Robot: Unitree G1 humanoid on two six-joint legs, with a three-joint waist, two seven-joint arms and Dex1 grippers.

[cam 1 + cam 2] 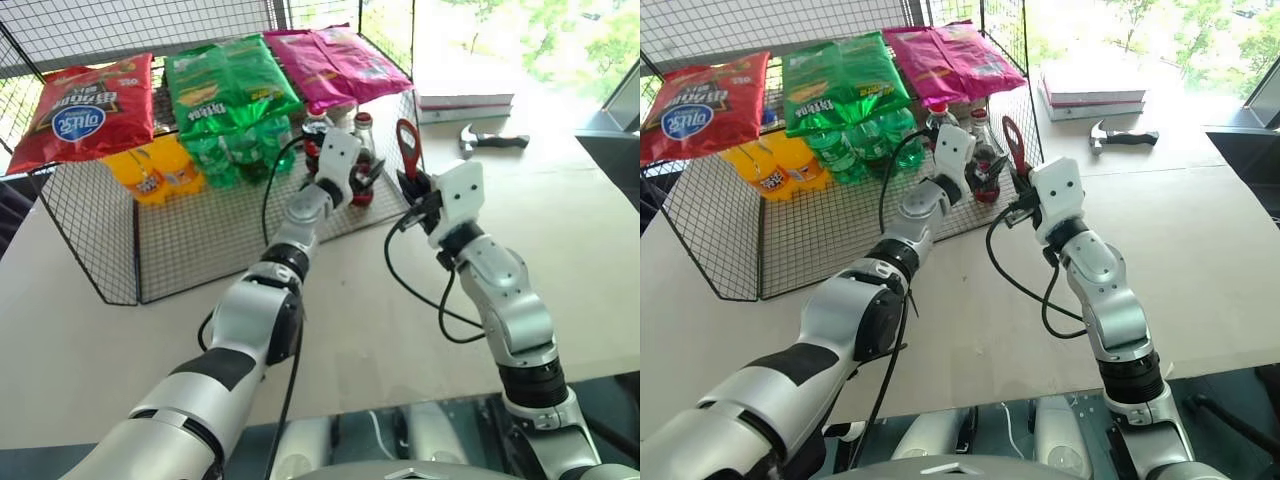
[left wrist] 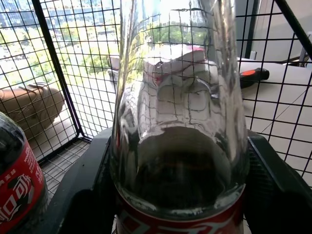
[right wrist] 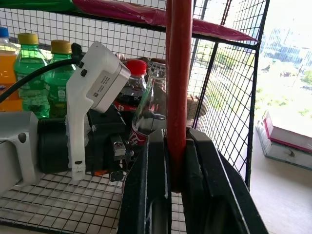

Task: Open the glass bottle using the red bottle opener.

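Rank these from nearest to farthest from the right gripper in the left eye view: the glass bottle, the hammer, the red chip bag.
1. The glass bottle, just to the left of the right gripper, standing in the wire rack between the left gripper's fingers.
2. The hammer, lying on the table beyond it to the right.
3. The red chip bag, on top of the rack at its far left end.

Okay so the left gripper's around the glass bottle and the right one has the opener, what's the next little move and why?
Probably pull the glass bottle out of the rack with the left gripper: its fingers are already clamping the body. The right gripper already pinches the red bottle opener, so getting the bottle out comes first.
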